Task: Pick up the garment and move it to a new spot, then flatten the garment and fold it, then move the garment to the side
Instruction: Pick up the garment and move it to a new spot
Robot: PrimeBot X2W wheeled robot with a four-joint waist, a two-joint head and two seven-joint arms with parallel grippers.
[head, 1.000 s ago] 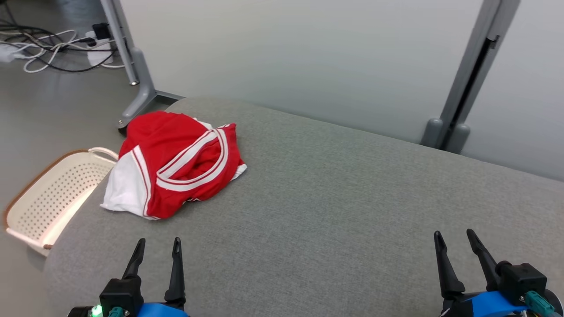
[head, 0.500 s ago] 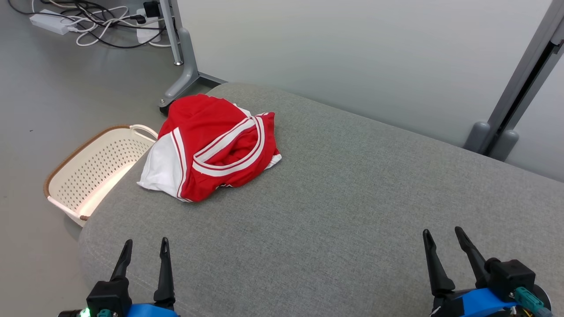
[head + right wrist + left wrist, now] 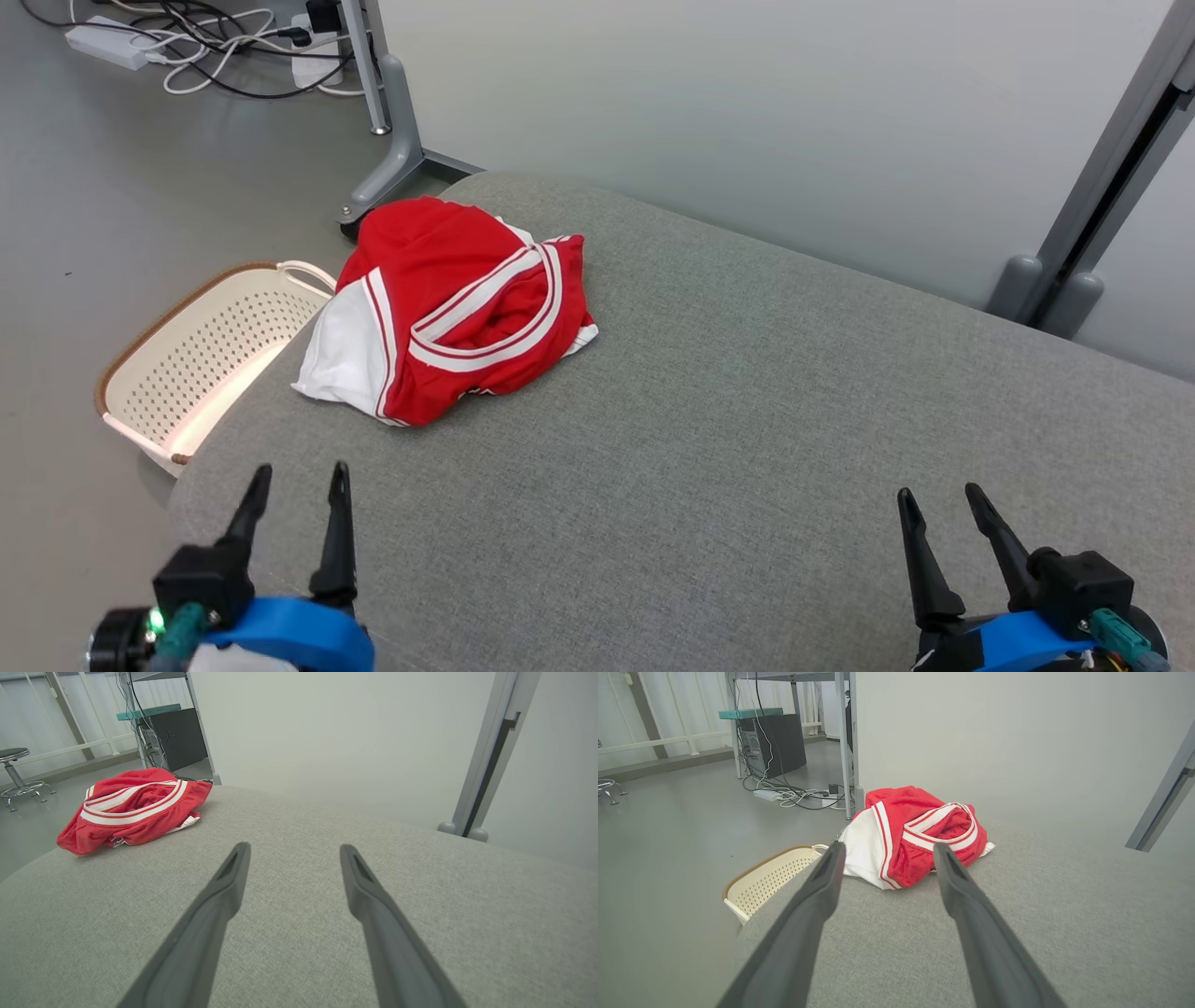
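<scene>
This looks like a lab or office test space: pale partition panels [image 3: 700, 112] on grey metal legs [image 3: 387, 159], a bare grey floor [image 3: 140, 205], a power strip [image 3: 103, 45] amid loose cables [image 3: 219, 65], a swivel stool [image 3: 16, 772].

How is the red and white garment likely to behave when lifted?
The garment lies crumpled in soft folds, so it probably hangs limp and unfurls when pinched. Its thin cloth looks light. It lies near the edge of the cushion, so a push could slide it toward the basket.

garment: red mesh garment with white stripes and panel [image 3: 448, 313] | state: crumpled | place: grey cushion's far left corner
</scene>
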